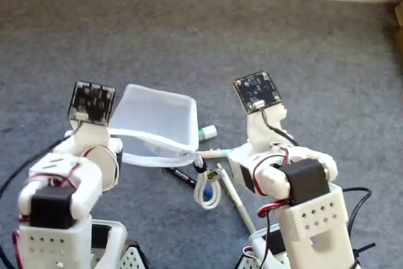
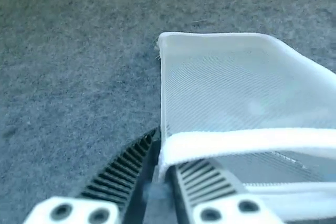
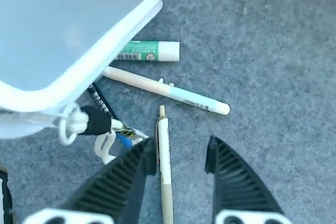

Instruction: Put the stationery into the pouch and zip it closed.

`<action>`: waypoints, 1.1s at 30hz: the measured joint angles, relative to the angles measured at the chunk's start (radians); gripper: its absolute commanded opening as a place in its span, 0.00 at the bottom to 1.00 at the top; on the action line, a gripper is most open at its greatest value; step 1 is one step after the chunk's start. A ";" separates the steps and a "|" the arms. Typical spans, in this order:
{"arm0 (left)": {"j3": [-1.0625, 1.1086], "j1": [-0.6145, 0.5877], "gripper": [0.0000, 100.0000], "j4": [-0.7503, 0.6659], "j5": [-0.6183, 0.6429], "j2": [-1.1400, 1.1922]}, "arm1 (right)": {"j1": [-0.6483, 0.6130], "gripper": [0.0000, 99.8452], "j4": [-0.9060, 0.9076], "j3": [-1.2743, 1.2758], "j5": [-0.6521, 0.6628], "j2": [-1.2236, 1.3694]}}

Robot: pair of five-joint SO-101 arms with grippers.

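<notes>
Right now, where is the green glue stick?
The glue stick lies on the carpet at the mesh pouch's right edge in the high view, the white pen right beside it.

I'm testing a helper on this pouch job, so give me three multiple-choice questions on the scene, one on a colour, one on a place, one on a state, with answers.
1. What colour is the pouch? A white; B red; C black.
2. Where does the green glue stick lie? A inside the pouch; B on the grey carpet beside the pouch; C on a plate.
3. How is the right gripper? A shut on the glue stick; B shut on the pouch; C open over a cream pen.
Answers: 1 A, its mesh wall is white. 2 B, it rests on the carpet by the pouch's rim. 3 C, it stands open with the pen below.
</notes>
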 measured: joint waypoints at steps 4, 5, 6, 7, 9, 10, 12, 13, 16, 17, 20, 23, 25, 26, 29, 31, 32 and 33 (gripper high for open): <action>-0.132 -0.095 0.01 0.080 0.000 0.052 | 0.002 0.15 -0.130 0.138 -0.003 0.000; -0.152 -0.121 0.01 0.091 -0.002 0.058 | 0.002 0.15 -0.155 0.166 -0.003 0.000; -0.164 -0.140 0.01 0.100 -0.002 0.064 | 0.002 0.15 -0.175 0.189 -0.003 0.000; -0.173 -0.155 0.01 0.104 -0.009 0.071 | 0.002 0.15 -0.193 0.210 -0.005 0.000; -0.178 -0.175 0.01 0.104 -0.018 0.086 | 0.002 0.15 -0.227 0.245 -0.006 0.000; -0.180 -0.183 0.01 0.104 -0.020 0.095 | 0.002 0.15 -0.245 0.261 -0.006 0.000; -0.180 -0.206 0.01 0.107 -0.021 0.117 | 0.002 0.15 -0.282 0.305 -0.008 0.000; -0.180 -0.215 0.01 0.107 -0.021 0.130 | 0.000 0.15 -0.301 0.330 -0.008 0.000; -0.180 -0.230 0.01 0.107 -0.021 0.158 | -0.018 0.15 -0.351 0.393 -0.009 0.000; -0.184 -0.232 0.01 0.107 -0.021 0.172 | -0.038 0.15 -0.364 0.411 -0.009 0.000; -0.195 -0.232 0.01 0.107 -0.012 0.195 | -0.100 0.15 -0.377 0.451 -0.009 0.000; -0.196 -0.232 0.01 0.107 0.000 0.198 | -0.121 0.15 -0.402 0.463 -0.009 0.000; -0.196 -0.232 0.01 0.107 0.000 0.198 | -0.127 0.15 -0.439 0.465 -0.009 0.000; -0.196 -0.232 0.01 0.107 0.000 0.198 | -0.132 0.15 -0.451 0.477 -0.009 0.000; -0.196 -0.232 0.01 0.107 0.000 0.198 | -0.130 0.15 -0.482 0.512 -0.009 0.008; -0.196 -0.232 0.01 0.107 0.000 0.198 | -0.132 0.15 -0.496 0.516 -0.009 0.049; -0.196 -0.232 0.01 0.107 0.000 0.198 | -0.132 0.15 -0.499 0.516 -0.009 0.083; -0.196 -0.232 0.01 0.107 0.000 0.198 | -0.132 0.15 -0.502 0.516 -0.009 0.123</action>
